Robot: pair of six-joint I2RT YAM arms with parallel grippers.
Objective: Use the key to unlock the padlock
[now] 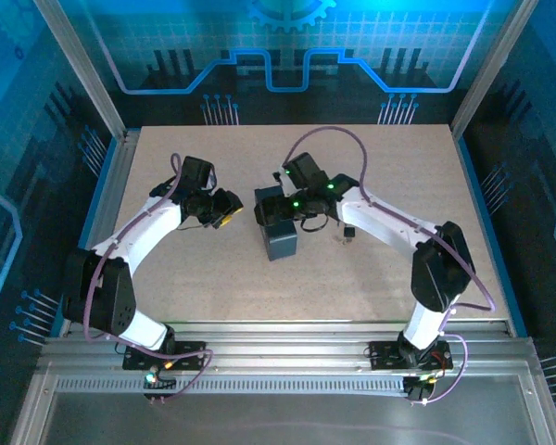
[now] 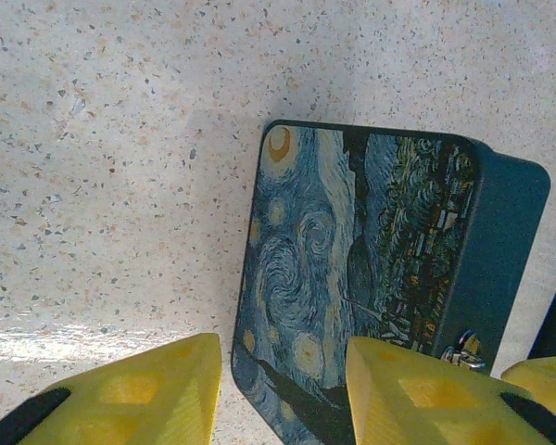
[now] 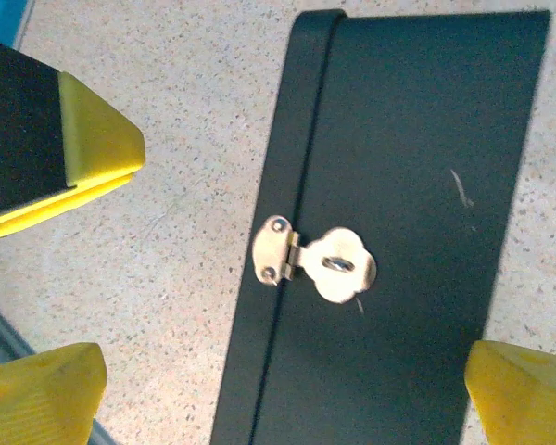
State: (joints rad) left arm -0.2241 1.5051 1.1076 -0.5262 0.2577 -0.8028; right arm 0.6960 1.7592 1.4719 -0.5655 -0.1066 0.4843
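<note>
You have one tin (image 1: 281, 243) mid-table, lid shut; one small dark speck just right of it, probably the padlock (image 1: 347, 234). Your left gripper (image 2: 283, 394) and right gripper (image 3: 278, 399) both gape, empty.

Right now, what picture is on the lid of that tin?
Swirling blue night sky with yellow stars and a crescent moon on the tin; clearest in left wrist view.

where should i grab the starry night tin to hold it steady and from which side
Pinch the tin across its thickness, painted lid to back, coming down from above. It seems to stand on edge with the narrow hasp face up, so that span fits between fingers. Grip clear of the hasp; the open right gripper straddles this face.
</note>
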